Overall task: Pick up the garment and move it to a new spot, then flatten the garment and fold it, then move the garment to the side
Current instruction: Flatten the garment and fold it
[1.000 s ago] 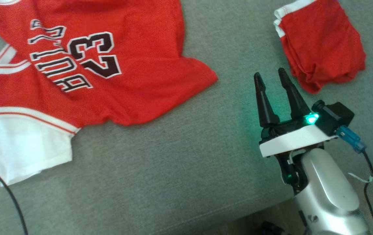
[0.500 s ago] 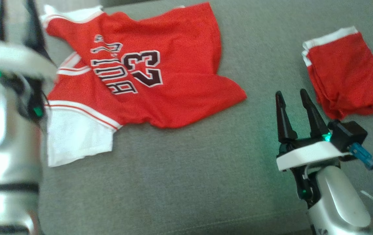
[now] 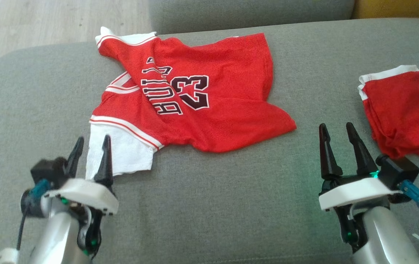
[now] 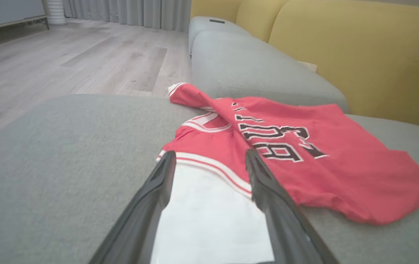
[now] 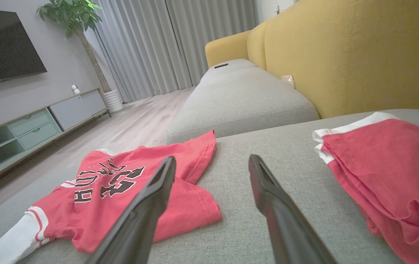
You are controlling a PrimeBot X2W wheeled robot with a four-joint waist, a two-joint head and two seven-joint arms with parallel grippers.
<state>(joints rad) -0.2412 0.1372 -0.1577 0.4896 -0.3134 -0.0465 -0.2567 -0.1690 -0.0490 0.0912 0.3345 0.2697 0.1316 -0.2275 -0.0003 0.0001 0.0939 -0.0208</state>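
The garment (image 3: 213, 110) is a red jersey with white sleeves and a black "23". It lies spread but wrinkled on the grey sofa cushion (image 3: 213, 205), one sleeve folded under at its far end. My left gripper (image 3: 94, 138) is open at the lower left, fingers pointing at the near white sleeve (image 3: 121, 154). In the left wrist view that sleeve (image 4: 209, 220) lies between and below the open left gripper (image 4: 210, 154), apart from it. My right gripper (image 3: 335, 125) is open and empty at the lower right, over bare cushion beside the garment's hem (image 5: 202, 212).
Folded red shorts (image 3: 403, 110) with a white band lie at the right edge, just beyond my right gripper. A second grey cushion (image 3: 249, 11) and a yellow backrest (image 5: 359, 55) stand behind. Wooden floor (image 3: 48, 22) lies past the cushion's far left edge.
The head camera has tilted up, so the whole picture has shifted down and right. My left arm has come into view and dropped to the near sleeve. Both grippers stay open.
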